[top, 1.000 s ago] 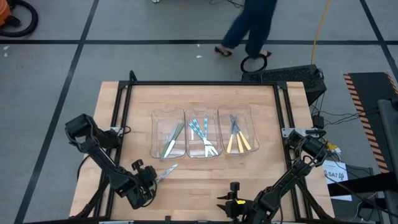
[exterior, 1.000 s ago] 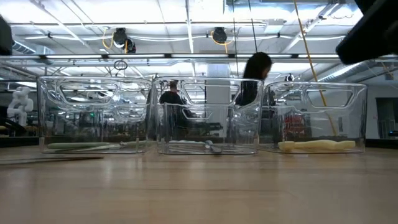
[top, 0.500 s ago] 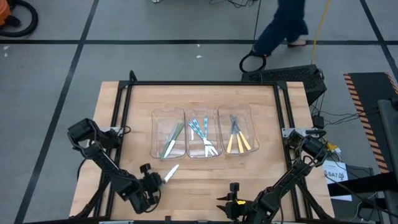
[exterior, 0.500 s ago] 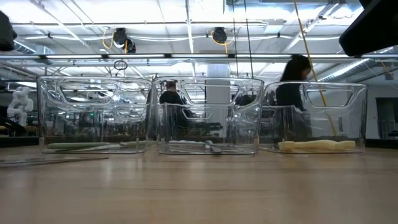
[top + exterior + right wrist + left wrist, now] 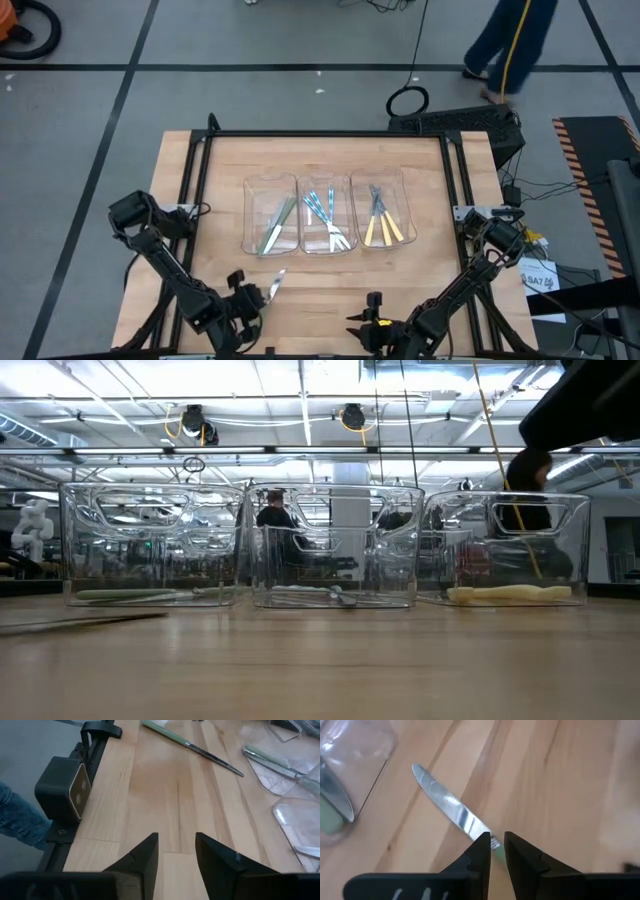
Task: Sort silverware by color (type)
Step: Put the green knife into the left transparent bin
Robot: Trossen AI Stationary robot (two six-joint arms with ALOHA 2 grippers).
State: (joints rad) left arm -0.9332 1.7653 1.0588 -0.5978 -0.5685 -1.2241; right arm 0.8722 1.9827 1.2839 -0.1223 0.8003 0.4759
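A green-handled knife (image 5: 274, 282) lies near the table's near left, blade toward the far right; it also shows in the low view (image 5: 90, 622) and the right wrist view (image 5: 200, 747). My left gripper (image 5: 250, 297) is nearly shut above it, holding nothing. Three clear bins stand mid-table. The left bin (image 5: 250, 192) holds green-handled silverware (image 5: 276, 224), the middle bin light-blue pieces (image 5: 325, 215), and the right bin yellow ones (image 5: 386, 228). My right gripper (image 5: 175, 855) waits open over bare wood at the near edge, right of the knife. My left gripper's two fingertips hover over the knife, near where the blade (image 5: 445, 802) starts. The fingers slant down from the near left and point along the knife. The blade lies on the wood.
A black frame rail (image 5: 320, 134) runs round the tabletop. A small camera block (image 5: 62, 787) sits at the near edge by my right gripper. A person (image 5: 510, 45) walks on the floor beyond the far edge. Bare wood lies between the bins and the near edge.
My left gripper has shifted a little toward the near edge and the right, turning as it went, still nearly shut, but not on the knife. The knife has swung too, so its blade now points more toward the far edge. The person has walked to the right behind the table.
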